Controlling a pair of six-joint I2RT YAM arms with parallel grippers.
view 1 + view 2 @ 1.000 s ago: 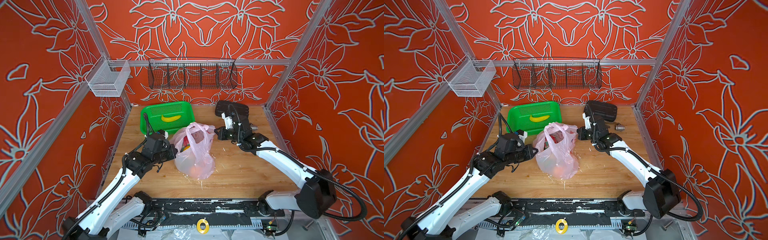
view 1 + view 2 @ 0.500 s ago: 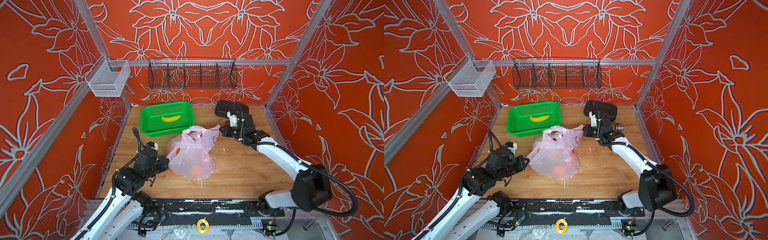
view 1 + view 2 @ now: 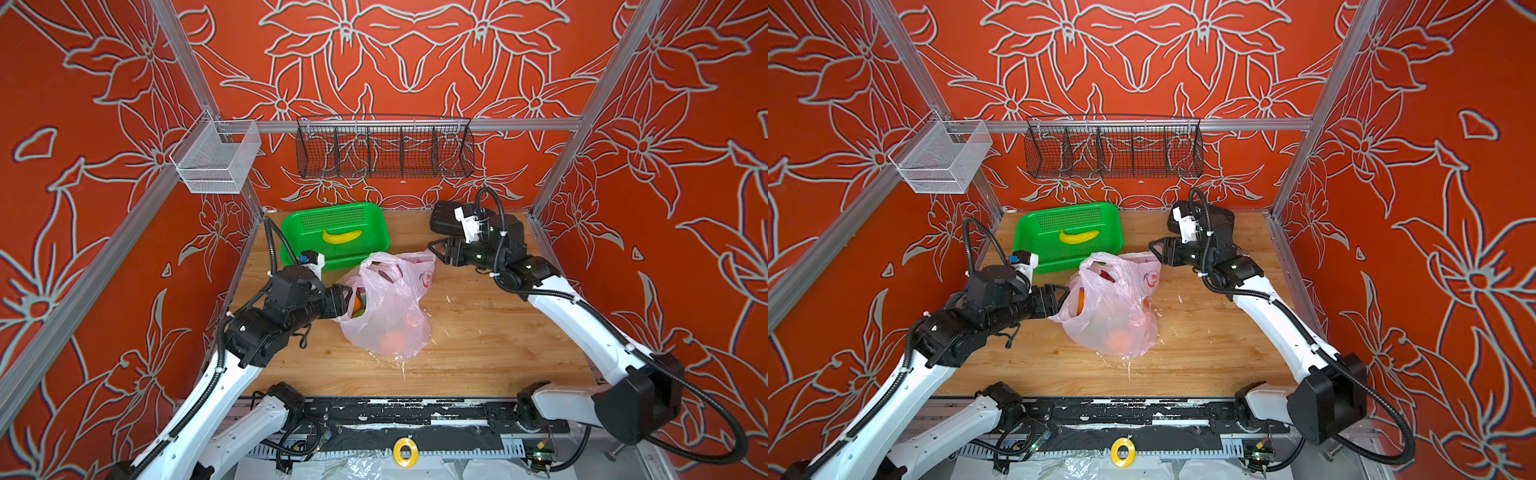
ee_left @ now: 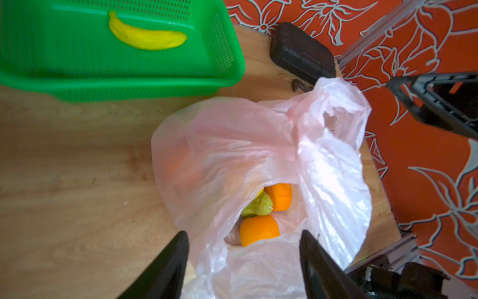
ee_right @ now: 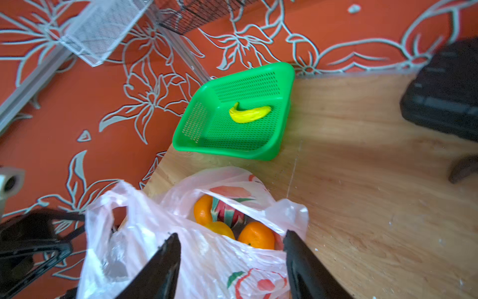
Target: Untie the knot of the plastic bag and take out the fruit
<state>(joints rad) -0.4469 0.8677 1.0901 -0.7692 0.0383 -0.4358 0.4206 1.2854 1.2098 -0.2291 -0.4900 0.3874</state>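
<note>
Black fingers spread wide, the left hand (image 4: 243, 233) stands at the left side of the plastic bag (image 3: 390, 307). Its two fingers flank the bag's mouth, with loose film lying between them but nothing pinched. Placed so, its wrist view looks straight into the opening.

Beyond it, at the back left of the tabletop (image 3: 478, 332), sits a green basket (image 4: 129, 88) holding only a banana (image 3: 341, 236). It is a likely landing place for whatever comes out.

The bag slumps mid-tabletop, just in front of the basket, propped up by its own load. No knot shows: the handle loops (image 5: 94, 222) hang free and the mouth gapes, so the untying looks done. Inside lies the fruit (image 5: 256, 236): oranges (image 4: 258, 230), a green one (image 4: 258, 207) and a pink dragon fruit (image 5: 225, 213), none of it out yet.

At the right, the right hand (image 5: 231, 234) hovers by the bag's far upper corner, likewise spread wide and holding nothing. With the hands at opposite edges, the mouth is framed for a reach. The thin film could snag a finger going in.
</note>
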